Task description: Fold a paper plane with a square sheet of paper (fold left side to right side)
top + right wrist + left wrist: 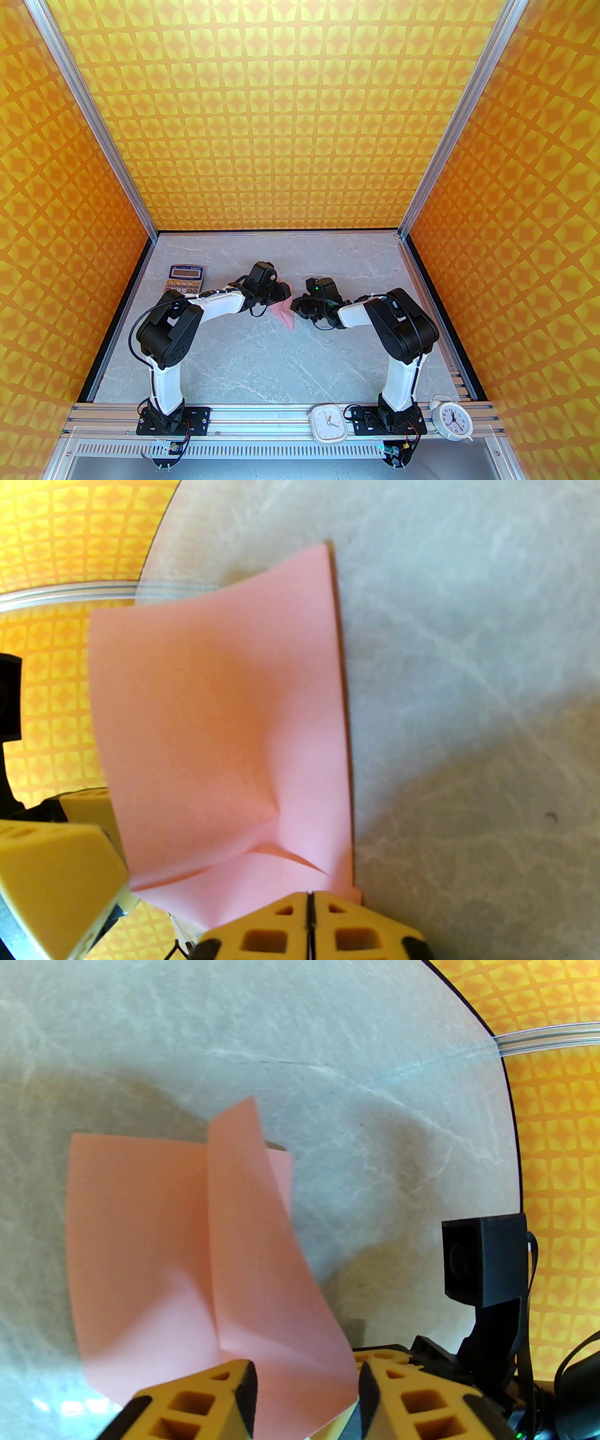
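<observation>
1. The left gripper [307, 1391] stands with its jaws apart. A raised flap of the square sheet of paper [164, 1241] passes loosely between them, and neither pad seems to press it.
2. The sheet lies mid-worktop [262, 356] toward the far edge, well right of the calculator [186, 277] and between the two grippers. It is partly doubled over and bowed, not flat.
3. The right gripper [309, 902] is closed tight, pinching the sheet's near edge, where a small pucker shows.
4. Risk: with only one pinch holding it, the flap may spring back or swing. The left and right edges would then land askew and the crease would run crooked.
5. Risk: pulling from that puckered spot could crumple or tear the thin paper.
</observation>
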You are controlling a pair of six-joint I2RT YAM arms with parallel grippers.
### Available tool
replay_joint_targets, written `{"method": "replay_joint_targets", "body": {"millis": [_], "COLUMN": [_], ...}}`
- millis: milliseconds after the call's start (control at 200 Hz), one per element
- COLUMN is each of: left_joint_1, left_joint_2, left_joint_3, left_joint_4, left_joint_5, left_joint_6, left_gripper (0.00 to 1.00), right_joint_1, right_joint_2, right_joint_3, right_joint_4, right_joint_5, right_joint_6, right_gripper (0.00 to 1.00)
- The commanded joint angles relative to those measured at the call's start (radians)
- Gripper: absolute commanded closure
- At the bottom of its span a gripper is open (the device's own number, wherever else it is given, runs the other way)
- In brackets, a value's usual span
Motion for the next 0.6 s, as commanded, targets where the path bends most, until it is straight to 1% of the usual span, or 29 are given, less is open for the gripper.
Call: {"method": "replay_joint_targets", "body": {"millis": [0, 155, 205, 240, 360, 480, 520, 590], "left_joint_1": [0.003, 0.002, 0.003, 0.003, 0.004, 0.009, 0.014, 0.020], "left_joint_2": [-0.034, -0.045, -0.055, -0.060, -0.087, -0.115, -0.122, -0.136], "left_joint_3": [-0.023, -0.037, -0.047, -0.052, -0.055, -0.066, -0.071, -0.085], "left_joint_4": [-0.068, -0.082, -0.073, -0.070, -0.079, -0.078, -0.074, -0.062], "left_joint_5": [-0.052, -0.065, -0.069, -0.071, -0.087, -0.100, -0.099, -0.100], "left_joint_6": [0.051, 0.072, 0.073, 0.072, 0.076, 0.074, 0.070, 0.068], "left_gripper": [0.59, 0.58, 0.51, 0.49, 0.48, 0.48, 0.45, 0.44], "right_joint_1": [0.014, 0.018, 0.019, 0.020, 0.024, 0.034, 0.036, 0.040], "right_joint_2": [0.021, 0.026, 0.027, 0.030, 0.033, 0.032, 0.029, 0.029], "right_joint_3": [0.030, 0.041, 0.042, 0.045, 0.055, 0.080, 0.088, 0.101], "right_joint_4": [-0.084, -0.102, -0.104, -0.108, -0.122, -0.189, -0.210, -0.247], "right_joint_5": [0.019, 0.024, 0.024, 0.024, 0.026, 0.048, 0.059, 0.076], "right_joint_6": [-0.051, -0.062, -0.062, -0.063, -0.068, -0.100, -0.111, -0.126], "right_gripper": [0.93, 0.92, 0.92, 0.92, 0.91, 0.91, 0.91, 0.92]}}
